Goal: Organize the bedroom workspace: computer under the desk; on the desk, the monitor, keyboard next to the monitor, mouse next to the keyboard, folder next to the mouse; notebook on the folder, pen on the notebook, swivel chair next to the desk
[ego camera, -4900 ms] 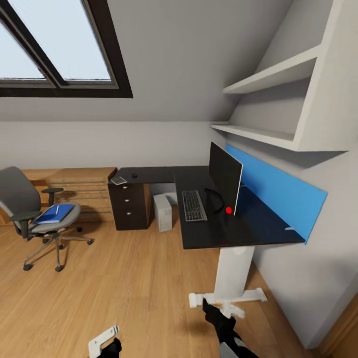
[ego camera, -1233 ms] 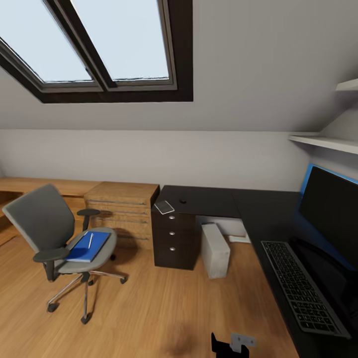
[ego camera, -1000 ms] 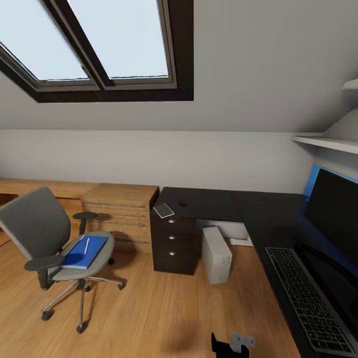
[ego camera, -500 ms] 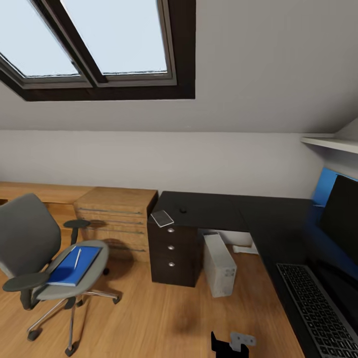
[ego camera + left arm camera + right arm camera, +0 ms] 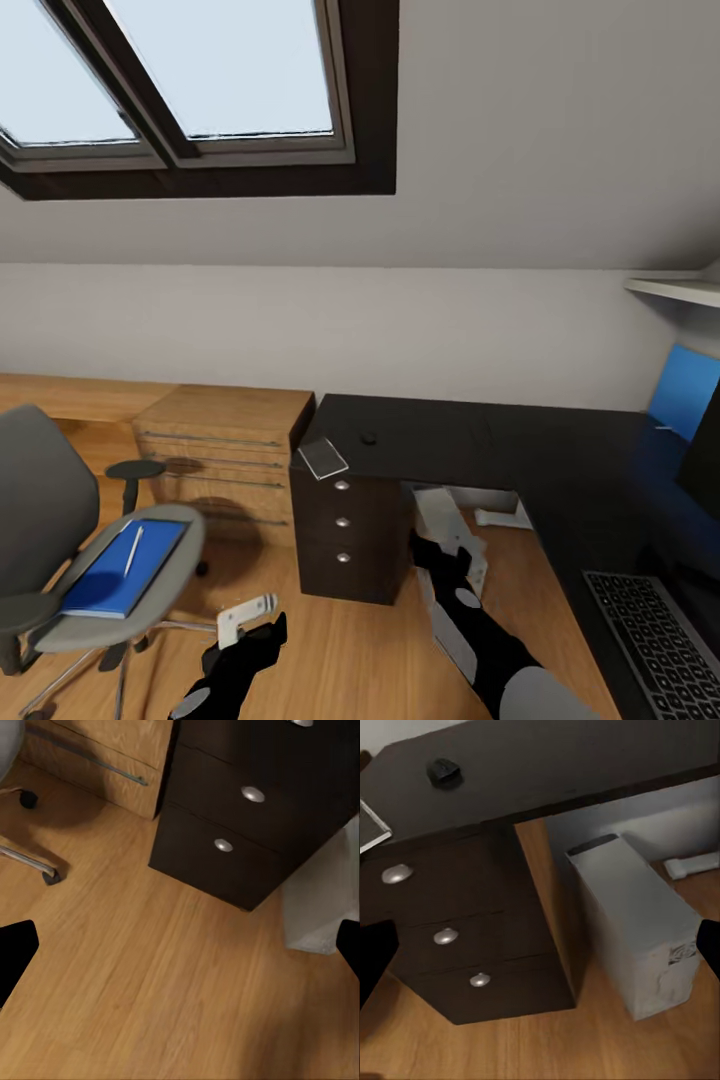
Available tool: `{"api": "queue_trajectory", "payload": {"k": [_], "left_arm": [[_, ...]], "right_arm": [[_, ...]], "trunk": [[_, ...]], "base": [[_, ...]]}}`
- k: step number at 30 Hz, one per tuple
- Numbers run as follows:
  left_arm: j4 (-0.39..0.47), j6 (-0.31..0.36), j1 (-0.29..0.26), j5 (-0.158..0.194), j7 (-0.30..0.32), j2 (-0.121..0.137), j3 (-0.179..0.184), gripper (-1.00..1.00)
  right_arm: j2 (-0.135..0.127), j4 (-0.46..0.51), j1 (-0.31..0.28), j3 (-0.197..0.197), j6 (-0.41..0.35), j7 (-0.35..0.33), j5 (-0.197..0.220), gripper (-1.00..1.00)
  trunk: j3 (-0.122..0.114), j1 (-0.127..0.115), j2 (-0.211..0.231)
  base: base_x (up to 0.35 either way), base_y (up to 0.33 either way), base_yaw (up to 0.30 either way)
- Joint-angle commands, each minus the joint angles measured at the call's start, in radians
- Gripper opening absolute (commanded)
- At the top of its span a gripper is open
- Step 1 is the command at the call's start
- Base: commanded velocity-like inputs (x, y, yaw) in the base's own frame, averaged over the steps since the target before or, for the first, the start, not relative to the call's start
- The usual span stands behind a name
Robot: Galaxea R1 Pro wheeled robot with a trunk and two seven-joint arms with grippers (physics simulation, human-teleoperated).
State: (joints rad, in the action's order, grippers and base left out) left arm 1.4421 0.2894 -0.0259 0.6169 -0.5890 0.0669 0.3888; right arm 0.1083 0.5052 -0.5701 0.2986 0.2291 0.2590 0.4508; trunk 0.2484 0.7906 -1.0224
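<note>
The grey swivel chair [image 5: 45, 520] stands at the left with the blue folder [image 5: 115, 575] on its seat and the white pen [image 5: 132, 550] lying on the folder. On the black desk [image 5: 470, 440] the grey notebook [image 5: 322, 458] overhangs the corner above the drawer pedestal [image 5: 345, 530], and the mouse [image 5: 369, 437] sits just beyond it. The keyboard [image 5: 650, 640] and the monitor's edge [image 5: 705, 450] show at the far right. The computer [image 5: 634, 934] stands under the desk beside the pedestal. My left gripper [image 5: 250, 635] and right gripper [image 5: 438, 553] hang open and empty above the floor.
A light-wood drawer chest [image 5: 215, 440] stands between the chair and the pedestal. The chair's chrome base [image 5: 34, 866] reaches over the wood floor [image 5: 172, 990]. A blue wall panel [image 5: 685, 390] and a white shelf [image 5: 675, 290] are behind the desk at the right.
The camera has moved closer and turned, so chair and desk sit lower and larger and the monitor is nearly out of frame. Both arms have come up into the head view.
</note>
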Motion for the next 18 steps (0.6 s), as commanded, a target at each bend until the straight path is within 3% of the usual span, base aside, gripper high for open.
{"api": "queue_trajectory", "payload": {"k": [1,5,6,9,10,11,14,18], "left_arm": [[0.032,0.031,-0.001,0.006,-0.019,-0.001,0.002,1.00],[0.069,0.074,-0.010,0.007,-0.033,-0.011,0.002,1.00],[0.075,0.083,-0.016,0.010,-0.035,-0.009,-0.022,1.00],[0.063,0.086,-0.018,0.011,-0.035,-0.004,-0.074,1.00],[0.055,0.086,-0.018,0.010,-0.035,0.013,-0.096,1.00],[0.062,0.084,-0.018,0.010,-0.036,0.031,-0.101,1.00],[0.085,0.085,-0.019,0.010,-0.038,0.050,-0.095,1.00],[0.091,0.088,-0.019,0.010,-0.039,0.054,-0.090,1.00]], "right_arm": [[-0.001,0.010,-0.041,0.008,-0.058,0.024,0.006,1.00],[-0.003,0.017,-0.164,0.007,-0.222,0.047,-0.001,1.00],[-0.002,0.016,-0.211,0.008,-0.293,0.052,-0.004,1.00],[-0.001,-0.022,-0.225,0.008,-0.289,0.055,0.000,1.00],[0.000,-0.040,-0.228,0.007,-0.262,0.056,0.003,1.00],[-0.001,-0.046,-0.229,0.006,-0.250,0.057,0.005,1.00],[0.001,-0.048,-0.229,0.007,-0.241,0.056,0.006,1.00],[0.004,-0.048,-0.229,0.009,-0.239,0.056,0.006,1.00]], "trunk": [[0.001,0.001,-0.001],[0.001,0.001,-0.001],[0.001,0.001,-0.001],[0.001,0.001,-0.001],[0.001,0.001,-0.001],[0.001,0.001,-0.001],[0.001,0.001,-0.001],[0.001,0.001,-0.001]], "base": [[0.326,0.000,0.000],[0.326,0.000,0.000],[0.326,0.000,0.000],[0.326,0.000,0.000],[0.326,0.000,0.000],[0.326,0.000,0.000],[0.326,0.000,0.000],[0.326,0.000,0.000]]}}
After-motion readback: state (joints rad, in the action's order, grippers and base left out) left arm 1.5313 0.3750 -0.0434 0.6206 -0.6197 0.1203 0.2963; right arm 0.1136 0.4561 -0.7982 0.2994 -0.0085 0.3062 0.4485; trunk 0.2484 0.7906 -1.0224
